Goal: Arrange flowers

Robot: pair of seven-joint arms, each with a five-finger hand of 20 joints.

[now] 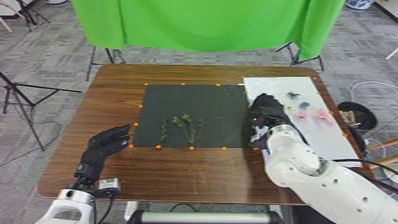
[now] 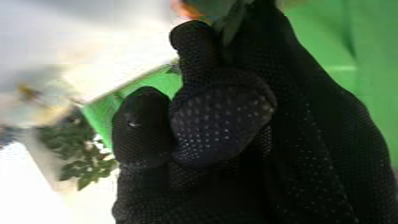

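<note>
so the right hand point(image 1: 269, 112) is over the seam where the dark mat point(image 1: 200, 95) meets the white board point(image 1: 329, 145), and its fingers are closed on a bit of greenery point(image 2: 234, 22), gripped up near the fingertips. the left hand point(image 1: 108, 141) is off by the left side of the counter point(image 1: 98, 175), fingers loose and holding nothing.

leafy sprigs point(image 1: 186, 128) lie on the mat, and the pink flowers point(image 1: 322, 116) are on the board, right of the working hand. looks to me like the step is placing that one piece into the layout.

if it were me, i'd keep the pinch light, since thin stems probably crush or roll easily. line the stem up with the sprigs first, lower it till it lies flat, then open the fingers straight out so the glove mesh doesn't snag a leaf and drag it. i'd also keep the wrist a bit high over the flowers, petals would likely bend if brushed.

container-wise, there's a dark round bin point(image 1: 363, 116) just beside the counter's right edge, with something pale by its rim, can't tell what. farther back on the floor is a blue and white pot point(image 1: 360, 4), and i can't make out what's in it.
</note>
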